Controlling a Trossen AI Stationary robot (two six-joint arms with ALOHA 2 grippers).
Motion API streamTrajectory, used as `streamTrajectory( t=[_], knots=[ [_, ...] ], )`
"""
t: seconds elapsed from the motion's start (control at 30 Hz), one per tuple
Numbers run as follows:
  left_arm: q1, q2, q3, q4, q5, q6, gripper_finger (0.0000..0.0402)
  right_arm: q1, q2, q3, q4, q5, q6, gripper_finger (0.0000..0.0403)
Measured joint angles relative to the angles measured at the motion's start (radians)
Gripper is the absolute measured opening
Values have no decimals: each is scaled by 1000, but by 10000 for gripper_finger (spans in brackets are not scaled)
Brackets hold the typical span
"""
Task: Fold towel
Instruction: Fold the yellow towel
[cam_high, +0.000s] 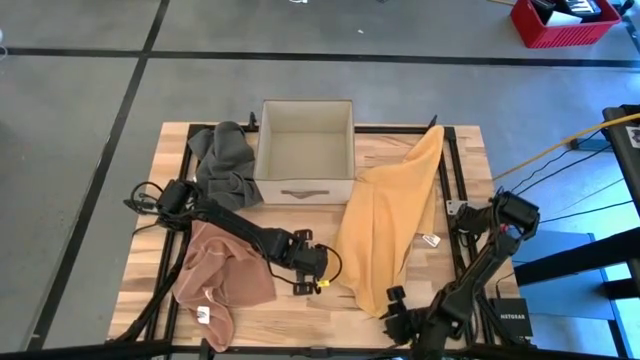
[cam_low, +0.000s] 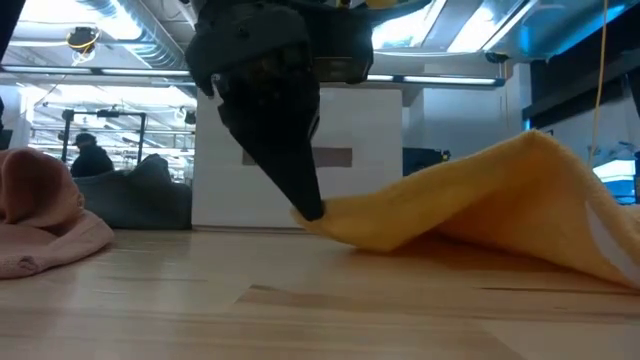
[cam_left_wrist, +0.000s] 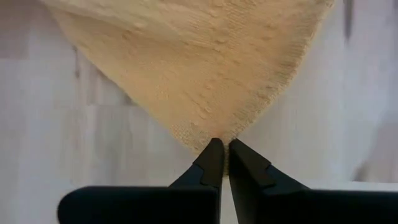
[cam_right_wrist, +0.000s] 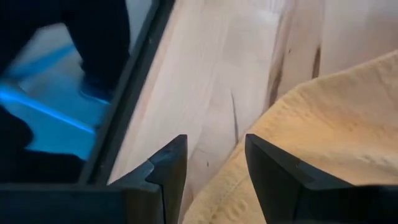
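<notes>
Across the right half of the wooden table (cam_high: 310, 335) we see the yellow towel (cam_high: 385, 225) spread out in a long rumpled shape, its far corner reaching up beside the open white box (cam_high: 305, 150) and its near end lying close to the table's front edge. At the towel's left edge we find the left gripper (cam_high: 326, 281), its fingers (cam_left_wrist: 214, 163) pressed together on a corner of the cloth; the left wrist view shows the tips pinching the very point of the weave, and the low view shows that corner raised just off the wood. We see the right gripper (cam_high: 397, 312) at the towel's near right end, low over the table's front edge, its fingers (cam_right_wrist: 171, 168) standing apart with nothing between them and the towel's hem lying just beyond them. Left of the left gripper a pink towel (cam_high: 222, 268) lies bunched, and a grey towel (cam_high: 225, 160) sits heaped against the box's left side.
</notes>
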Motion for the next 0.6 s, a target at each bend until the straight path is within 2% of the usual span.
streamTrajectory(
  t=[0.23,0.47,0.6],
  knots=[
    [-5,0,0,-1,-23,-7,5,1,109,136,-148,-15,18,165],
    [-12,0,0,1,-28,-12,4,1,128,182,-400,2,217,165],
    [-16,0,0,1,-28,-15,4,1,129,184,-445,-32,250,165]
  ],
)
